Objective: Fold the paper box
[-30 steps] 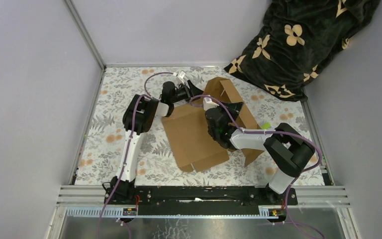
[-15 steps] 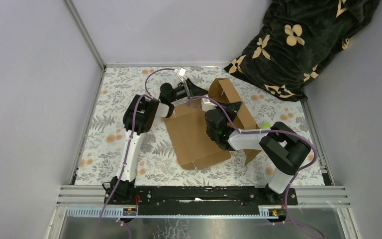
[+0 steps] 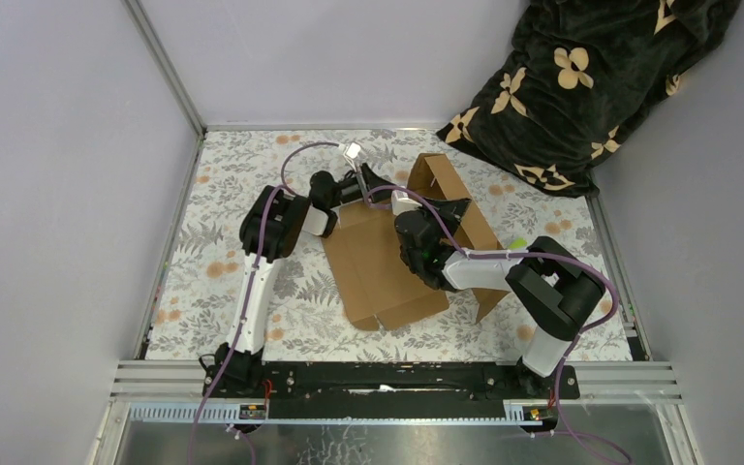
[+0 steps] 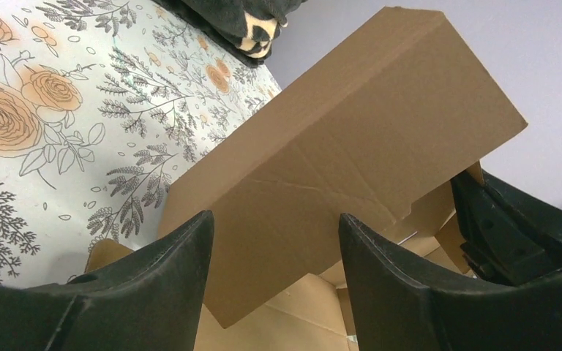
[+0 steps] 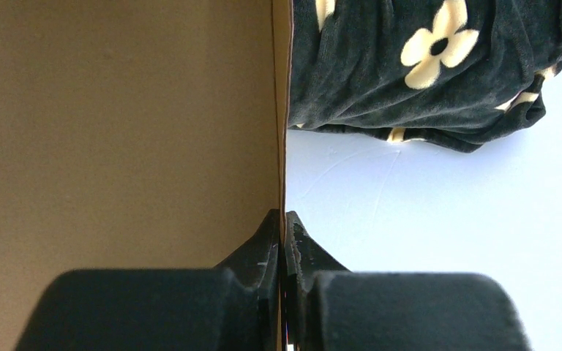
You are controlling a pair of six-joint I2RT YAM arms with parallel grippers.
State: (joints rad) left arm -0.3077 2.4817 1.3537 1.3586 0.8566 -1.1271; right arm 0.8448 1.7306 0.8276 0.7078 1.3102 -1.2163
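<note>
The paper box (image 3: 378, 262) is a brown cardboard sheet lying in the middle of the floral table, its far-right part raised as upright walls (image 3: 441, 174). My right gripper (image 3: 449, 215) is shut on the edge of one upright panel; the right wrist view shows that panel (image 5: 117, 124) edge-on between the closed fingers (image 5: 284, 223). My left gripper (image 3: 376, 179) is open at the box's far-left side, close to a raised flap. In the left wrist view the flap (image 4: 351, 139) stands beyond the spread gripper (image 4: 274, 219), not held.
A dark blanket with cream flowers (image 3: 591, 77) is heaped at the back right corner. A small lime-green block (image 3: 517, 244) lies by the box's right side. Grey walls and a metal rail (image 3: 170, 77) bound the table (image 3: 223, 281).
My left gripper has swung a little left and away from the raised flap. The box and my right gripper have barely moved; the grip is unchanged.
</note>
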